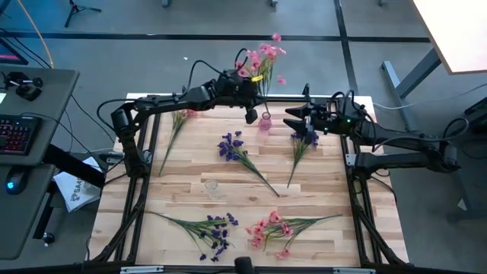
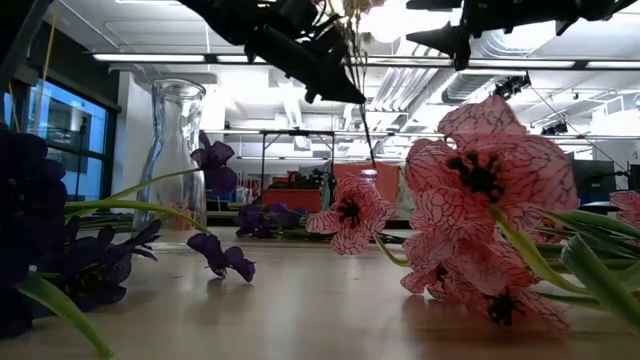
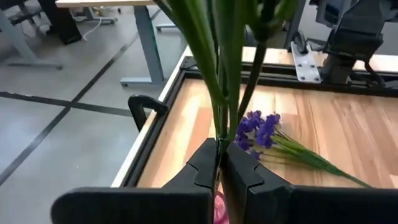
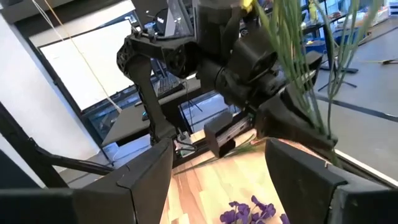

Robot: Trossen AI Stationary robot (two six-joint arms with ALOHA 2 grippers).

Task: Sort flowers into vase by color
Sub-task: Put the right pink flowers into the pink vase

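Seating stems: left gripper (image 1: 252, 114) clamping pink sprig (image 1: 262, 55) above pink vase (image 1: 265, 122), right gripper (image 1: 293, 118) agape beside it; lowering next.

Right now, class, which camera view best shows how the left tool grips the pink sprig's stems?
The left wrist view: the left tool is shut on the stems right between its fingers. The high view shows the pink sprig standing above the pink vase, grip hidden. The low view shows only one thin stem hanging; the right wrist view shows stems from behind.
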